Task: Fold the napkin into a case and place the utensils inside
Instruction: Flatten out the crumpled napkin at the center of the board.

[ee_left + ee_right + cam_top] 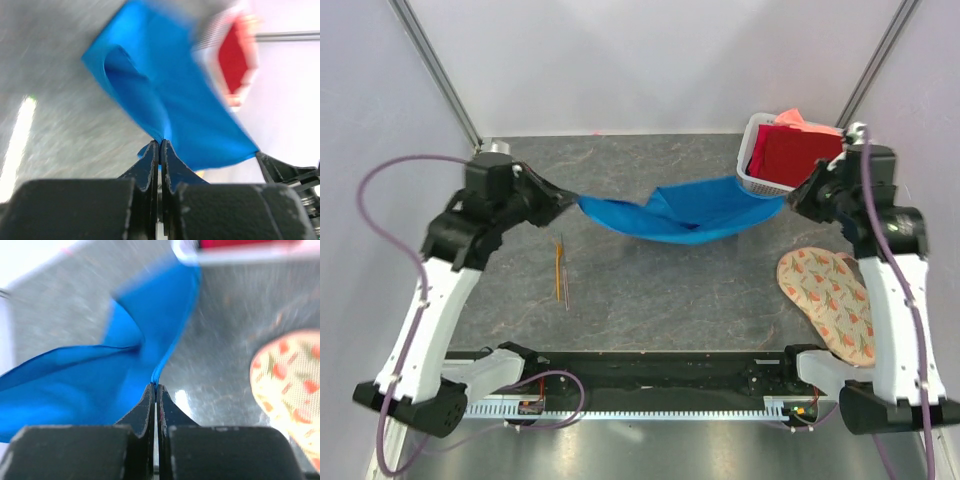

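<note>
Napkin [685, 215], thin bright blue cloth, sags hammock-like between left tool [573, 203] and right tool [788, 200], each clamped tight on one end.

Bright blue plain napkin [685, 212], orange-brown utensils [561, 271], dark red cloth [796, 152] in white basket [756, 181], floral-patterned cream mat [830, 293]

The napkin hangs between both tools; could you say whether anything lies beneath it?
Nothing visible lies under the napkin. The utensils lie nearer the left arm, the floral mat nearer the right, and the white basket stands behind its right end.
</note>
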